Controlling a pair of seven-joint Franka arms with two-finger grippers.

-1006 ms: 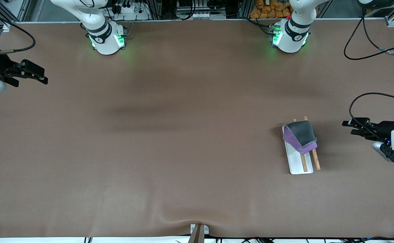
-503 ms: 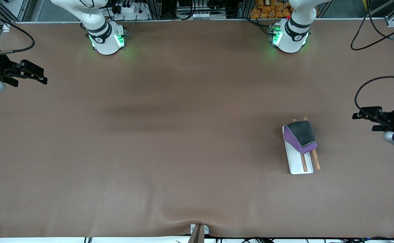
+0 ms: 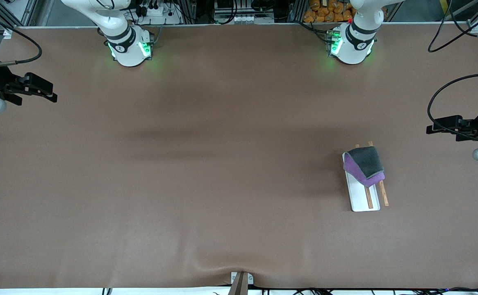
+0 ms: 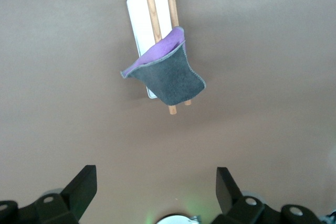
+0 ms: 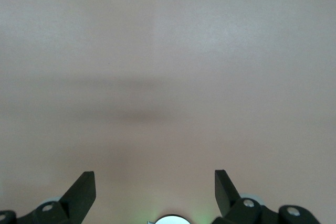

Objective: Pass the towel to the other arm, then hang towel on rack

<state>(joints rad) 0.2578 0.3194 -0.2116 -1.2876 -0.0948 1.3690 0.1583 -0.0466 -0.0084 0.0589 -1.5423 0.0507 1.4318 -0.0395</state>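
Brown counter (image 3: pixel 222 164) throughout. Right pincer (image 3: pixel 44 91) waits spread and empty at its arm's end. Towel (image 3: pixel 364 166), judged soft, light and limp, is draped over the rack (image 3: pixel 362 196) rods; any hold belongs on its stitched edge. Rack's long axis runs toward the front camera. Left pincer (image 3: pixel 442 125) hangs apart, spread, empty.

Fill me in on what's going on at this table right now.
The towel is draped over the rods of the rack, toward the left arm's end of the table, and nothing holds it. The left gripper is open and empty, up over the table at that end. The right gripper is open too, waiting at the right arm's end.
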